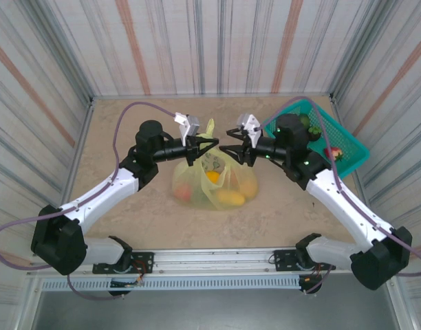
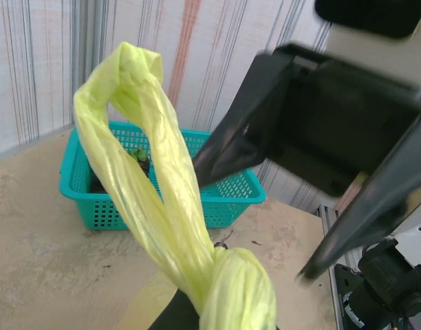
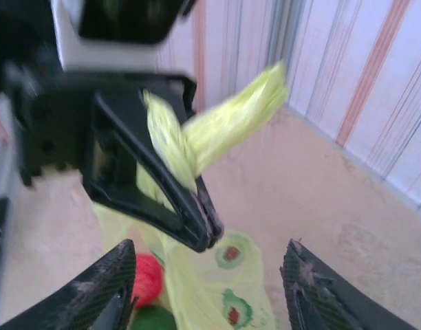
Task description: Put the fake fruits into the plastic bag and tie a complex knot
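The plastic bag (image 1: 209, 180) sits mid-table with several fake fruits showing through it, among them an orange one (image 1: 212, 177) and a yellow one (image 1: 231, 198). My left gripper (image 1: 210, 143) is shut on the bag's twisted yellow-green handles just above it. In the right wrist view its black fingertips (image 3: 209, 232) pinch that strip, with a red fruit (image 3: 147, 278) and a green one (image 3: 153, 320) below. The handles (image 2: 159, 185) rise as a loop from a bunched knot (image 2: 239, 292). My right gripper (image 1: 231, 144) (image 3: 209, 256) faces the left one, open and holding nothing.
A teal mesh basket (image 1: 344, 141) (image 2: 224, 199) stands at the back right with a red fruit (image 1: 332, 152) and a green one (image 1: 305, 120) in it. Striped walls close in the tan tabletop on three sides. The arms' rail runs along the near edge.
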